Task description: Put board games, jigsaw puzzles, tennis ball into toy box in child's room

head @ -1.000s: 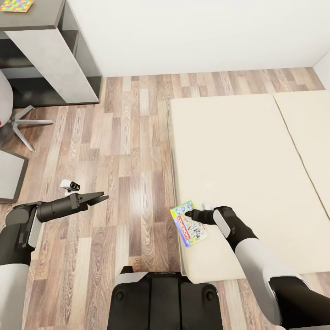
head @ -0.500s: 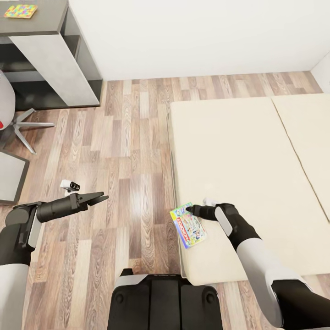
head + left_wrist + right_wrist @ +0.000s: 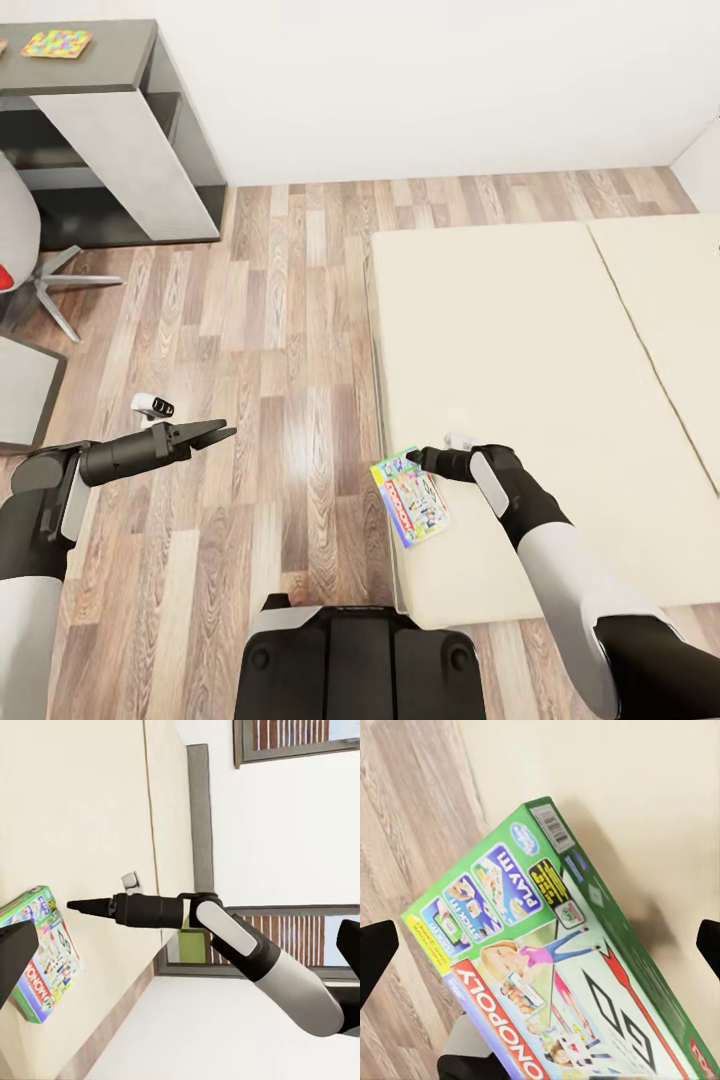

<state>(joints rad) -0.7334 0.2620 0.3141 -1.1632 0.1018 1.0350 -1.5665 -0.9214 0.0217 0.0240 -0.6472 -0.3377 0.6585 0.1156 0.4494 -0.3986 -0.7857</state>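
Head view: my eyes moved, the game did not

My head camera has tipped a little, so the whole picture has slid down. More of the dark worktop (image 3: 115, 62) shows at the far left now, with two jigsaw puzzles (image 3: 57, 43) lying on it. That is just my look moving, not the things.

The board game (image 3: 410, 497) lies flat where it was, on the near edge of the bed (image 3: 520, 340). One side of it sticks out over the wood floor (image 3: 270, 330). My right pincer (image 3: 418, 460) hangs over the far corner of the game with its two fingers wide apart. It holds nothing. In my right wrist view the green box with the red logo sits between the fingertips (image 3: 376, 958), so I think I am lined up well.

My left pincer (image 3: 218, 433) waits over the floor, open too and empty.

So nothing is picked up yet. I think my next job is to come down and pinch the side that sticks out. A thin flat box could slide off the bed if I push it.
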